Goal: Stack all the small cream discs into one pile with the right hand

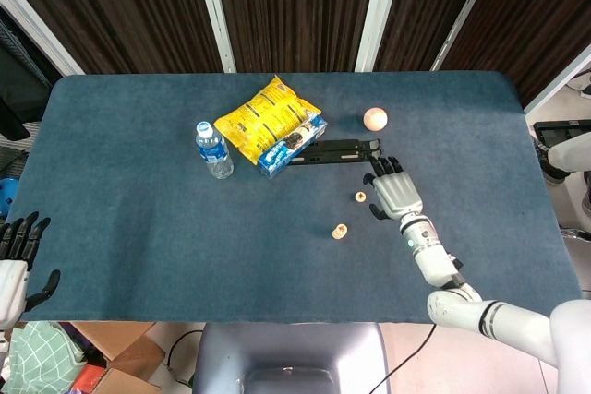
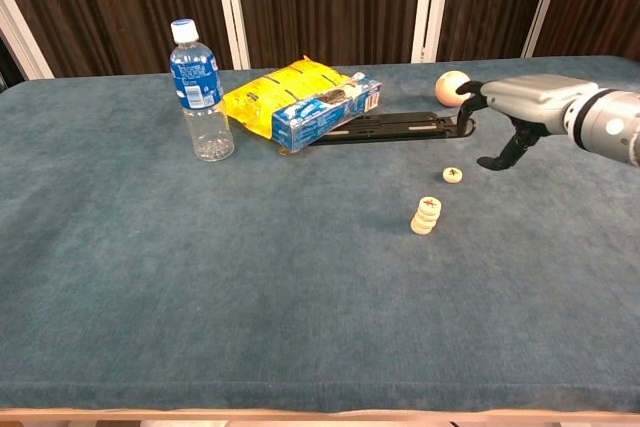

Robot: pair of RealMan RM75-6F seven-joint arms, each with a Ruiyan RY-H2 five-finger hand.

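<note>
A short pile of small cream discs [image 1: 340,231] [image 2: 427,215] stands on the blue table. One more cream disc [image 1: 360,197] [image 2: 453,175] lies flat a little beyond it and to the right. My right hand [image 1: 396,192] [image 2: 522,106] hovers above the table just right of the single disc, fingers spread and curved down, holding nothing. My left hand [image 1: 17,251] hangs off the table's left edge with fingers apart and nothing in it.
A black flat bar [image 1: 340,149] [image 2: 395,127] lies just beyond the right hand. A peach ball [image 1: 375,118] [image 2: 450,88] sits behind it. A yellow snack bag [image 1: 262,115], a blue box [image 2: 325,112] and a water bottle [image 1: 213,149] [image 2: 201,90] stand at centre left.
</note>
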